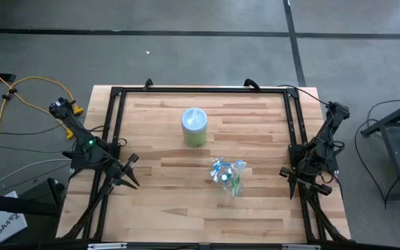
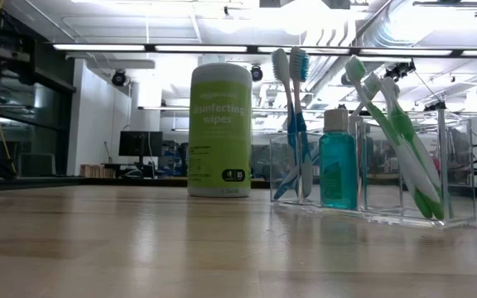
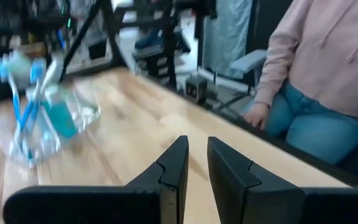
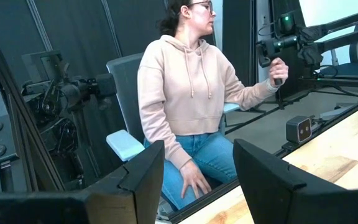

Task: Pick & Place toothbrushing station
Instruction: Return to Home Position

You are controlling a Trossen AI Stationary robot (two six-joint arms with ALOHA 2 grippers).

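The toothbrushing station (image 1: 228, 175) is a clear plastic holder standing upright on its flat base near the table's middle, slightly right. In the low view, the station (image 2: 371, 178) holds blue-white toothbrushes (image 2: 292, 124), green-white toothbrushes (image 2: 400, 132) and a teal bottle (image 2: 338, 161). It shows blurred in the left wrist view (image 3: 39, 118). My left gripper (image 1: 132, 173) waits at the table's left edge, its fingers (image 3: 176, 165) a narrow gap apart with nothing between them. My right gripper (image 1: 288, 182) waits at the right edge, partly open (image 4: 197, 171) and empty.
A green canister of disinfecting wipes (image 1: 194, 127) stands behind the station, toward the far edge. A black frame rail (image 1: 200, 90) runs around the table. A person in a pink hoodie (image 4: 185, 93) sits beyond the table's near side. Bare wood (image 1: 186, 208) lies toward the near edge.
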